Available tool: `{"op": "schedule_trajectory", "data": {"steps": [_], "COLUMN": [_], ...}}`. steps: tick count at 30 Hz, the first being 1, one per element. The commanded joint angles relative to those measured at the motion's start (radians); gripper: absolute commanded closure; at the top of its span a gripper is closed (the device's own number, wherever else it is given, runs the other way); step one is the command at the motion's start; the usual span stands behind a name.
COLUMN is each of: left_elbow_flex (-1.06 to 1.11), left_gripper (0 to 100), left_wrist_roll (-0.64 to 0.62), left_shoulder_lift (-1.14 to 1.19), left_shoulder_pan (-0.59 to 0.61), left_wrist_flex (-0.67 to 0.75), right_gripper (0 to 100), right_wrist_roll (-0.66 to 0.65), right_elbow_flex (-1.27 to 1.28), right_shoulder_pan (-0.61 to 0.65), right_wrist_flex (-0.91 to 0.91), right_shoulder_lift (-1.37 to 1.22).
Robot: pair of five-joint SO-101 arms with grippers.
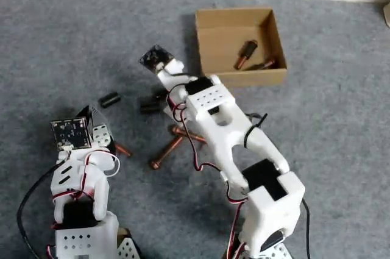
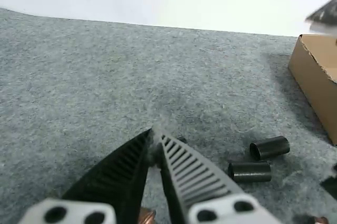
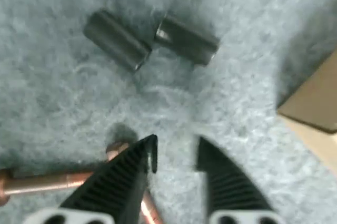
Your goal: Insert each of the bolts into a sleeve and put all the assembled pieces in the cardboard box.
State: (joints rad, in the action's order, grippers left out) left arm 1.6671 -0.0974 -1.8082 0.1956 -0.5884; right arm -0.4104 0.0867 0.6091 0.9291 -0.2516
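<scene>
Ahead of right tool (image 3: 177, 147), jaws apart, two sleeves (image 3: 117, 39), bolts (image 3: 47, 182) just beside it, left tool (image 2: 157, 137) closed

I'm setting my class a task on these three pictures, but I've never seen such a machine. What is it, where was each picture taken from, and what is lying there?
These are two small white robot arms at a table with a grey cover. One picture looks down from above. The other two come from a camera on each arm's wrist, looking along its pincer, the grasping part. The left pincer is shut; whether it grips anything is unclear. The right pincer is open and empty, near two short dark sleeves and some copper bolts lying loose. The cardboard box already holds assembled pieces.
</scene>
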Motion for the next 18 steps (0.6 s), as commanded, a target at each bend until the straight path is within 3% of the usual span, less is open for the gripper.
{"op": "schedule_trajectory", "data": {"steps": [1,6,18], "left_elbow_flex": [-0.015,-0.015,-0.015], "left_gripper": [99,99,99], "left_wrist_roll": [0.000,0.002,0.003], "left_shoulder_lift": [-0.010,-0.010,-0.010], "left_shoulder_pan": [0.005,0.007,0.007], "left_wrist_flex": [0.003,0.003,0.003], "right_gripper": [71.0,59.4,58.7], "right_wrist_roll": [-0.014,-0.072,-0.186], "right_elbow_flex": [-0.122,-0.375,-1.040], "right_shoulder_pan": [0.030,0.077,0.102], "right_wrist_flex": [-0.018,0.145,0.437], "right_shoulder_lift": [-0.012,-0.157,-0.734]}}
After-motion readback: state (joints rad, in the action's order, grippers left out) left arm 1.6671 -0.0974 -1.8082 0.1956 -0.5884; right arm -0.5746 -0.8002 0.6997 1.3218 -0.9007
